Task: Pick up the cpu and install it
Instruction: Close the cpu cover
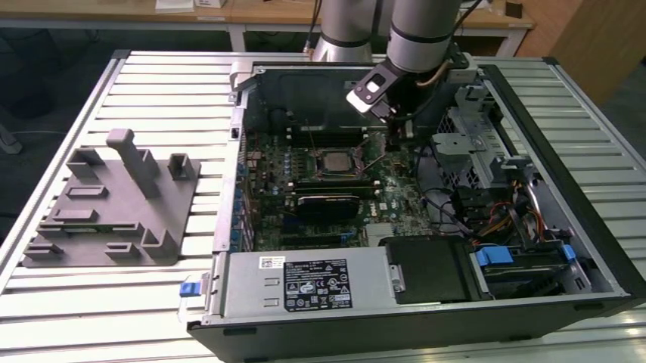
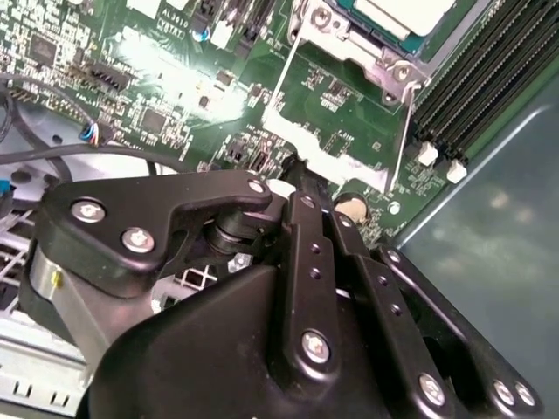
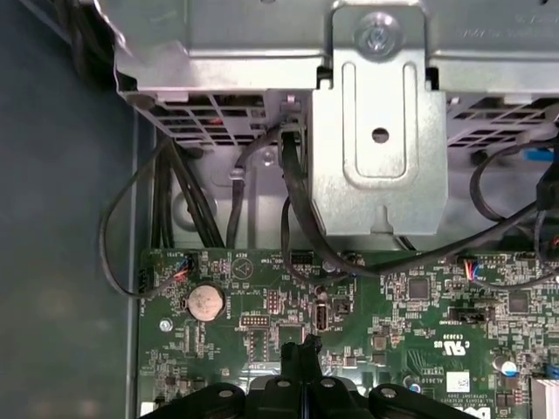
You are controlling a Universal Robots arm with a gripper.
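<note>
Closed black hand (image 3: 301, 349) hovers near the silvery-topped cpu (image 2: 410, 12) in its socket (image 2: 336, 30).

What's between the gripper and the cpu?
In the second wrist view, the socket's metal frame and its wire lever lie between the gripper and the cpu.

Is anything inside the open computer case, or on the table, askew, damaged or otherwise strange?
Nothing stands out. The cpu lies flat and square in its socket, the gripper hangs over the motherboard beside it, and the grey fixture sits flat on the table.
</note>
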